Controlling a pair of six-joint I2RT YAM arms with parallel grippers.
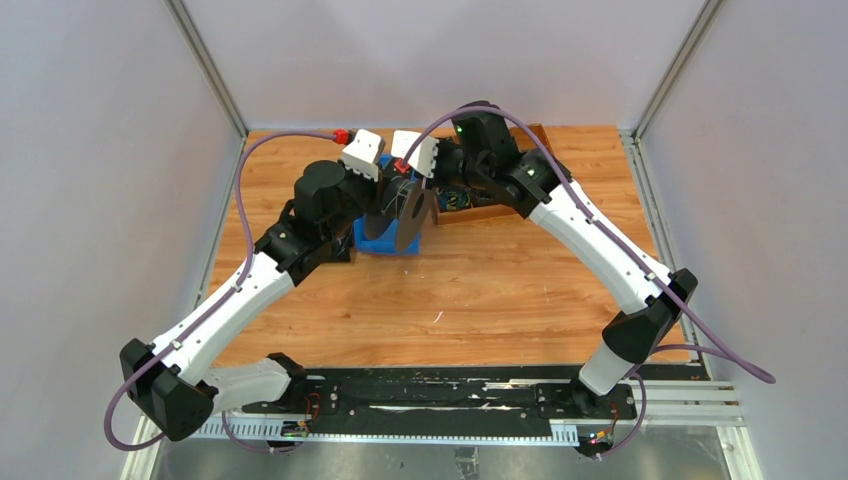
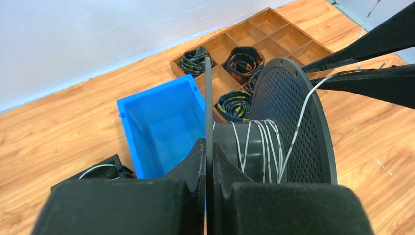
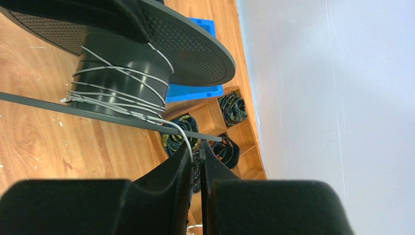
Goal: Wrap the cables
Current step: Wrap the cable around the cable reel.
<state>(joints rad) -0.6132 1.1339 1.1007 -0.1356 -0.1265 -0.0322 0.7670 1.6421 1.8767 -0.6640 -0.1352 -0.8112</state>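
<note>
The left tool [image 2: 208, 152] is clamped on one thin flange of a dark grey spool [image 2: 293, 107], just beside a blue bin [image 2: 161, 122]. The whitish cable [image 2: 266, 139] lies in loose turns round the spool's hub. One strand leads to the right tool [image 3: 195, 154], whose nearly closed jaws seem to pinch it.

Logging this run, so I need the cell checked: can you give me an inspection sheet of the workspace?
Surface: wooden table, small pale flecks.
Job's things: thin white cable partly wound on grey spool.
Clutter: blue bin; wooden tray holding black coils.
Grippers: left gripper shut on spool's rim; right gripper shut on cable.
Cables: purple hoses along both arms.
Surroundings: white walls.
</note>
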